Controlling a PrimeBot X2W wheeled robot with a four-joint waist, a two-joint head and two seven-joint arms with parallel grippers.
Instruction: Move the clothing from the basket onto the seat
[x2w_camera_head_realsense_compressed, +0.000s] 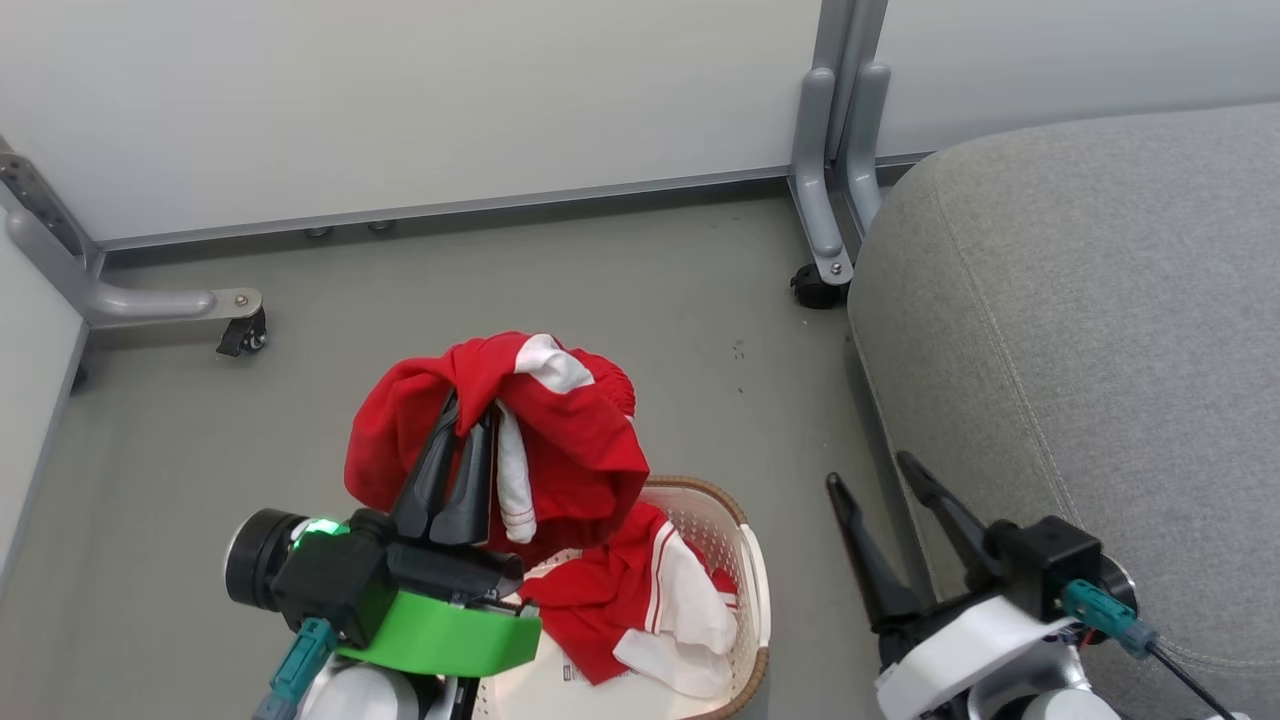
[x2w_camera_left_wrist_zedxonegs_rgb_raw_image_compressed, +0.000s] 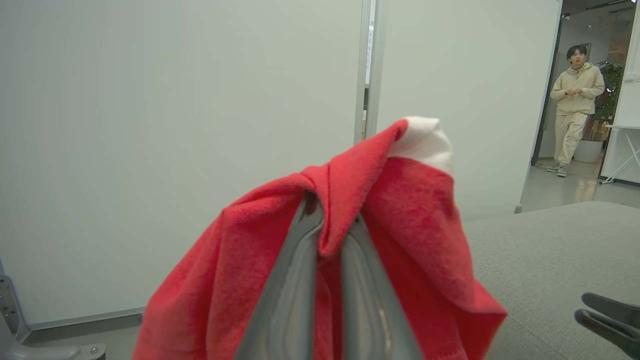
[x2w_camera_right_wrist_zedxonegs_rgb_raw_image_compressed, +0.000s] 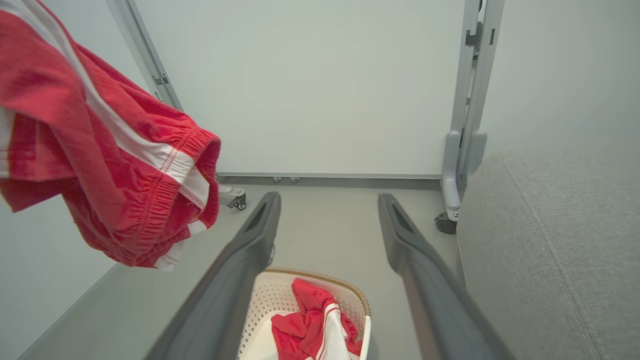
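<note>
left gripper (x2w_camera_head_realsense_compressed: 472, 408): clamped on red garment (x2w_camera_head_realsense_compressed: 585, 440), held clear of basket (x2w_camera_head_realsense_compressed: 700, 487)
right gripper (x2w_camera_head_realsense_compressed: 868, 470): spread wide, empty
next: right gripper closes on garment, then left releases

Head view looking down over basket (x2w_camera_head_realsense_compressed: 700, 490), wrist views facing forward, sharing seat (x2w_camera_right_wrist_zedxonegs_rgb_raw_image_compressed: 550, 250)

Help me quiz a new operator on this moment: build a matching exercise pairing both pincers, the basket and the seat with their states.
Things:
1 left pincer
2 right pincer
3 basket
4 seat

States:
A open, holding nothing
B grey, beside the right pincer
C shut on a red garment
D on the floor, clothing inside

Pairs: 1-C; 2-A; 3-D; 4-B
</note>
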